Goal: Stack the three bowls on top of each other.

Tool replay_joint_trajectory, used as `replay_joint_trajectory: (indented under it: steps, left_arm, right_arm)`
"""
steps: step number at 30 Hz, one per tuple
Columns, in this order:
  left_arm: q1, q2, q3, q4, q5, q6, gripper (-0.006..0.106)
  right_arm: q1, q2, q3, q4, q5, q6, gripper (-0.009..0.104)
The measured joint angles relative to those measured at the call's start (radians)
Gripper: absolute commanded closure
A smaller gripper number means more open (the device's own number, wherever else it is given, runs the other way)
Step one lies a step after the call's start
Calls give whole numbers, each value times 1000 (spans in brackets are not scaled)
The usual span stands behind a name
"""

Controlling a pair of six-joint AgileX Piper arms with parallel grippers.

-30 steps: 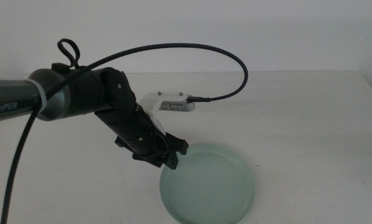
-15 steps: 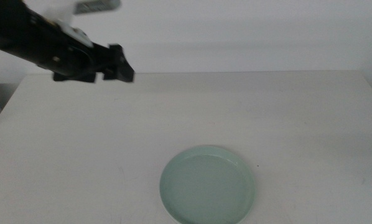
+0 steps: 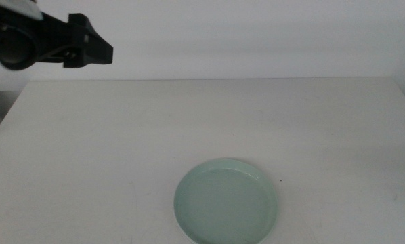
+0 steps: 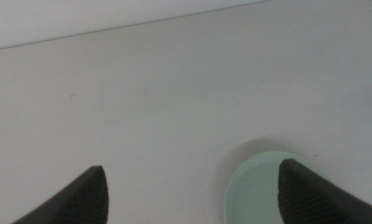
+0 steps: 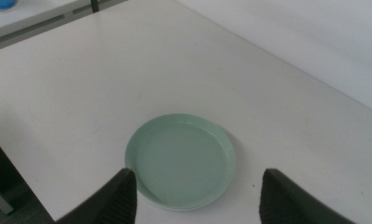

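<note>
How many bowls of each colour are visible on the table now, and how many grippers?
Mint green bowl: 1 visible on top; any bowl under it cannot be told
Grey bowl: 0 visible
White bowl: 0 visible
Grippers: 2, left gripper and right gripper, both open
Total: 3

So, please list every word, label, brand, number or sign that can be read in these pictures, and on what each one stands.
None can be read.
The mint green bowl and the table bear no writing.
The left pincer, raised at the far left, shows none; neither does the right pincer.
</note>
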Motion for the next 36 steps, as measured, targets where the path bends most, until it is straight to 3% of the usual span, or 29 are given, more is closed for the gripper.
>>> replay_joint_trajectory:
  steps: [8,12,18,27,31,36]
  left_arm:
    - [0,-163,91,38,8,-37,-3]
    - [0,-240,129,54,-1,-49,-3]
    - [0,-283,117,64,-61,-68,-3]
    - [0,-339,139,155,-76,-69,-3]
    - [0,-431,201,184,-107,-69,-3]
    - [0,-542,305,207,-150,-70,-3]
  right_arm:
    - [0,0,0,-1,-37,7,44]
    - [0,16,0,-30,-97,104,45]
    - [0,153,-24,-170,-191,330,45]
    - [-13,313,-162,-476,-201,586,47]
    - [-90,305,-167,-529,-145,617,51]
    - [-237,265,-169,-520,-117,572,53]
